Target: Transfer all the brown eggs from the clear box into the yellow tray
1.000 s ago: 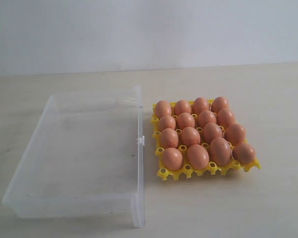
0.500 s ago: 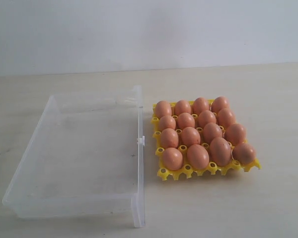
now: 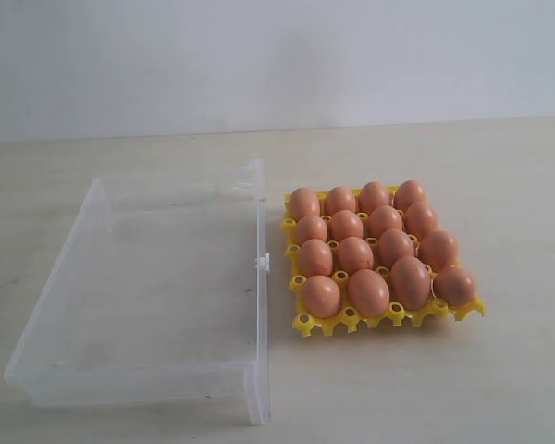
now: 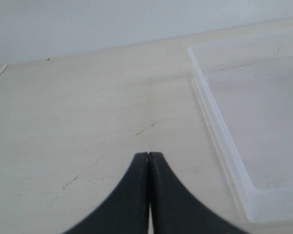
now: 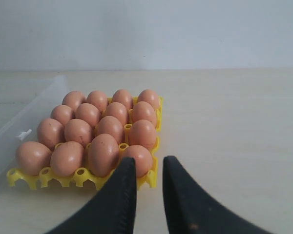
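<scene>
Sixteen smooth orange-brown oval eggs [image 3: 354,254] are sitting in the bright yellow openwork plastic tray [image 3: 351,321], four rows of four, on the right of the pale wooden table [image 3: 499,185]. The large shallow transparent plastic box [image 3: 157,277] is lying just left of the tray, and no egg is showing inside it. Its small clasp tab [image 3: 261,263] is pointing at the tray. Neither arm is showing here, so the job is looking finished to me. What is left is only to be holding both arms well off the load.

Looking from the left wrist, the black left gripper [image 4: 148,155] is hanging over bare table [image 4: 88,107] with its fingers pressed together on nothing. The box wall [image 4: 219,136] is lying just beside it and nothing is blocking it.

Looking from the right wrist, the black right gripper [image 5: 149,158] is hanging with a narrow gap between its fingers, gripping nothing. One corner egg [image 5: 136,158] is sitting close in front of it. Any forward drift is risking a knock there, so lifting away is seeming the safer move. The tray rim [image 5: 44,178] and the box edge [image 5: 39,105] are showing beyond.
</scene>
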You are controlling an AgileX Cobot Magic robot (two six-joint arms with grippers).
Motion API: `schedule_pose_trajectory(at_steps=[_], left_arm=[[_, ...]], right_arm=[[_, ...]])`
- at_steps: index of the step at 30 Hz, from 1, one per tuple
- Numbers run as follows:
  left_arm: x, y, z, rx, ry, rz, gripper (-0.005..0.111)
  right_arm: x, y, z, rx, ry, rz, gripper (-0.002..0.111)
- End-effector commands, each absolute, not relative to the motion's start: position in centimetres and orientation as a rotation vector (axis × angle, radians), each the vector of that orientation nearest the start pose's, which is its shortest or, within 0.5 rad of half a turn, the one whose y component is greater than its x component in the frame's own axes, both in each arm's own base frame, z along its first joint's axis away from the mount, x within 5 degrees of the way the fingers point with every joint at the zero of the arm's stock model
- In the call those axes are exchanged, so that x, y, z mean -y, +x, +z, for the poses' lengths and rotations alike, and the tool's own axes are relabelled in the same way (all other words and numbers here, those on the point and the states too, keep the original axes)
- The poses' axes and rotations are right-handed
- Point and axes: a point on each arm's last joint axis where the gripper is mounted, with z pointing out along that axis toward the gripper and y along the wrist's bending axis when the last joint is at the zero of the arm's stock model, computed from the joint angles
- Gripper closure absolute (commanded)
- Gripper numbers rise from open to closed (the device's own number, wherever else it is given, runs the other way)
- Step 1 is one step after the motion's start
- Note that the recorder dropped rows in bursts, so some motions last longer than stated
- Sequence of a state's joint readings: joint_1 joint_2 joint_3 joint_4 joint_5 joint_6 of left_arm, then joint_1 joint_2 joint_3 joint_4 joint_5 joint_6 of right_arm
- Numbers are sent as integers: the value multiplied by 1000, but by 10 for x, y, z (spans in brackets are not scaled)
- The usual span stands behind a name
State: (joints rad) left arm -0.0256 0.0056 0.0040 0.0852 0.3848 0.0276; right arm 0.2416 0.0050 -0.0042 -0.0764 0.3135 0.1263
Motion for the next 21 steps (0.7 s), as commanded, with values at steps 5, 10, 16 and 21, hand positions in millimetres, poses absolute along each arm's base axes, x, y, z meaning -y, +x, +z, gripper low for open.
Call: schedule_pose_trajectory(at_steps=[5, 10, 16, 21], left_arm=[[-1, 53, 179, -1859, 100, 75, 107], [-1, 53, 179, -1859, 99, 73, 107], [-1, 53, 179, -1859, 100, 75, 107], [-1, 53, 179, -1859, 98, 73, 107]], right_arm=[[-11, 53, 187, -1775, -151, 183, 88], [-11, 53, 187, -1761, -252, 101, 88], [-11, 53, 187, -1755, -288, 71, 88], [-11, 53, 186, -1780, -188, 152, 88]])
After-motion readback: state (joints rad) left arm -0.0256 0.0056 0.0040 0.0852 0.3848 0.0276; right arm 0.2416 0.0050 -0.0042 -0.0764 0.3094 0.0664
